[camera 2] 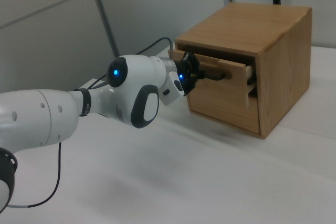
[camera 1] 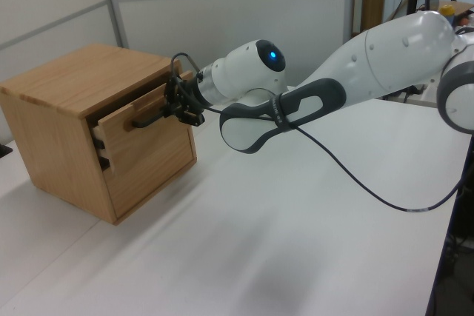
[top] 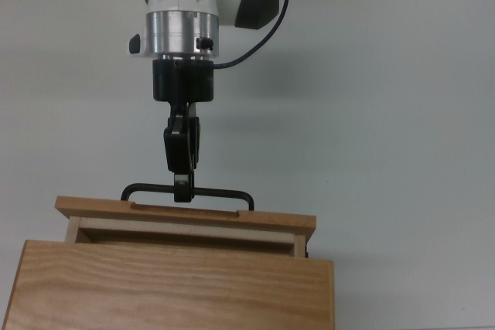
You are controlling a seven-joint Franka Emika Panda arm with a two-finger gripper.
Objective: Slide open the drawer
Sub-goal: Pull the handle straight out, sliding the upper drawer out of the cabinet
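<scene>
My white jointed arm (camera 1: 385, 49) reaches level across the plain white table (top: 402, 113) toward a grainy wooden box-shaped cabinet (camera 1: 52, 86). My black two-finger pincer (top: 183, 189) points straight at the cabinet front, wrist in line with the forearm, its fingers clamped together on the middle of the long black metal bar handle (top: 224, 192). The handle belongs to the light wooden upper drawer (top: 186, 218), which sits partly slid out of the cabinet, its front panel standing clear of the cabinet face. A black cable (camera 1: 355, 183) loops from my wrist back along the arm.
</scene>
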